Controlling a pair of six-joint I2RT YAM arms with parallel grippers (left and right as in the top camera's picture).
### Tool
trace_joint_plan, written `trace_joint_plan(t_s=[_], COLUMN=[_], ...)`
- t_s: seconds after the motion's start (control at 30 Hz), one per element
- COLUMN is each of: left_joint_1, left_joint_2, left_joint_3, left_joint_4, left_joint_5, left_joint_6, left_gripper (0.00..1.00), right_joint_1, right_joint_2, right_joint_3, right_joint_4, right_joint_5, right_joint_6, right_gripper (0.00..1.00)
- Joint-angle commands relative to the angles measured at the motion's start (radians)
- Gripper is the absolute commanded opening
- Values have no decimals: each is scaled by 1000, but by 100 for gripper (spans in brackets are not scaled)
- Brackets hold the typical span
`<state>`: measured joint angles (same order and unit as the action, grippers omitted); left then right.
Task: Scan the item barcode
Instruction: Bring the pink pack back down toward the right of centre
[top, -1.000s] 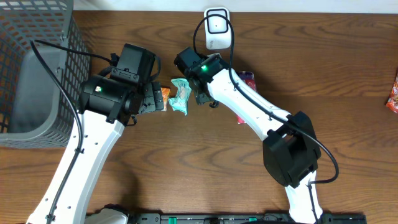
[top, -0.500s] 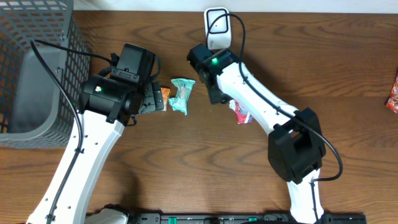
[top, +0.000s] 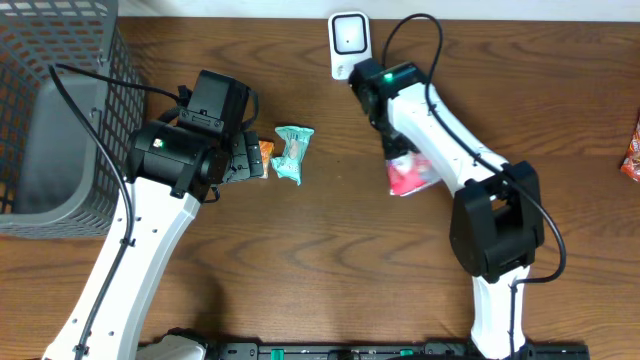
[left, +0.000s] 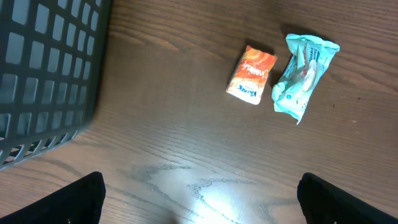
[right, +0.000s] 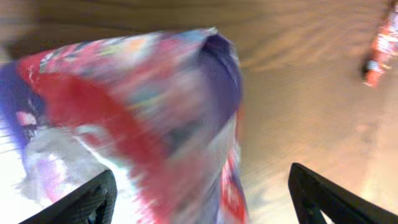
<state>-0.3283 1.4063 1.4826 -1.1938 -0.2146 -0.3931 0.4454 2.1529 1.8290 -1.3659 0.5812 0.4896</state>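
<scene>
Scan not yet done: the red packet (top: 410, 178) sits right of centre, nearer than the scanner (top: 348, 40). Right gripper (right: 202, 174) fingers spread wide around it, grip unclear; left gripper (left: 202, 180) wide open, empty

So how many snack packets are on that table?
4: teal packet and orange packet mid-table, pink packet under the right arm, red packet at the right edge. Others may hide.
</scene>
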Motion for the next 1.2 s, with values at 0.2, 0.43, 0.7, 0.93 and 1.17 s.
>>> trace_joint_plan(t_s=[0.2, 0.43, 0.7, 0.93, 1.17], left_joint_1=[5, 5, 5, 5, 5], left_joint_2=[-5, -5, -5, -5, -5], left_joint_3=[8, 8, 8, 8, 8], left_joint_4=[-3, -3, -3, -3, -3], left_joint_5=[-2, -2, -2, -2, -2], left_joint_6=[-9, -9, -9, -9, -9], left_gripper=[98, 98, 98, 98, 98], right_joint_1=[-30, -31, -29, -27, -28], right_joint_2=[9, 9, 9, 9, 9], right_joint_3=[-3, -3, -8, -66, -190], right_joint_4=[-75, -24, 35, 76, 172], right_joint_5=[85, -169, -329, -321, -238], right_joint_6=[-1, -113, -201, -198, -187], right_gripper=[96, 98, 85, 80, 76])
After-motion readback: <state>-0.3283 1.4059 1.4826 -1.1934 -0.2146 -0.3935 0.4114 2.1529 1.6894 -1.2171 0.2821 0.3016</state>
